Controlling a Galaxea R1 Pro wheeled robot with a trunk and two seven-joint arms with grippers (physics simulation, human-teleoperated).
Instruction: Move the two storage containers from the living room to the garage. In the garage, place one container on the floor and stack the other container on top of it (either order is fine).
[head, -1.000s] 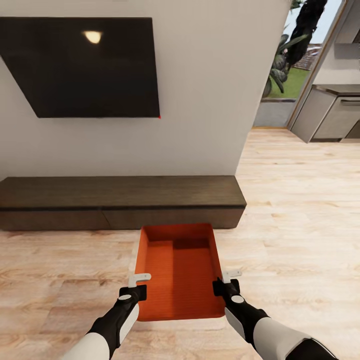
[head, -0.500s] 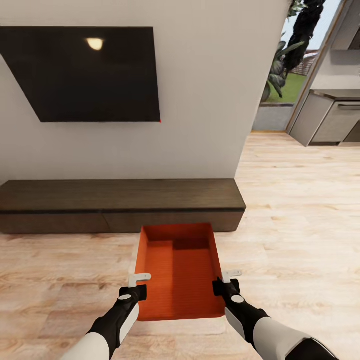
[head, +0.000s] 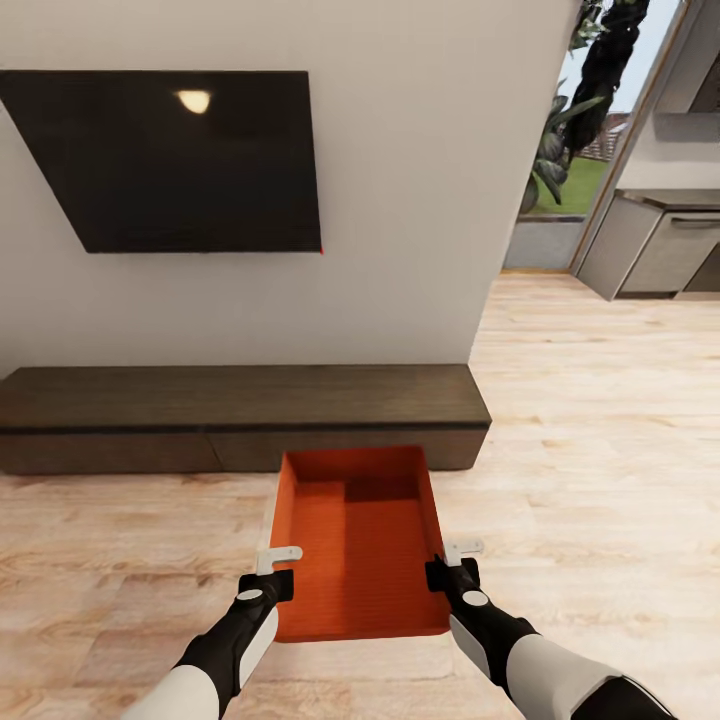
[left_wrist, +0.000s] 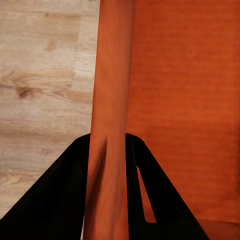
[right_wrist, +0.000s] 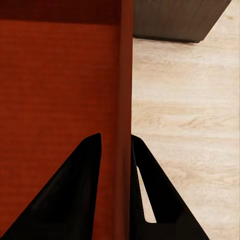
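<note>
Bin (head: 360, 545) is up off the wood floor (head: 600, 430), carried in front of the robot with one end effector on each long wall. Left end effector (head: 272, 570) is pinched on the left wall, right end effector (head: 452, 565) on the right wall, and both wrist views show the thin orange wall (left_wrist: 111, 120) squeezed between the black fingers (right_wrist: 75, 200), so the grip looks solid.

Compared with a second ago, the TV (head: 170, 160) and the low bench (head: 240, 415) have slid a bit lower in the head view while the bin and arms sit in the same spot in the picture. So that's the camera or base moving, not the bin. Looks like the robot is on its way, though it's in the living room for now, nowhere near the garage.

Bin's long axis runs straight away from the robot, far end pointing at the bench, open side up and roughly level. Only one bin is being carried here.
</note>
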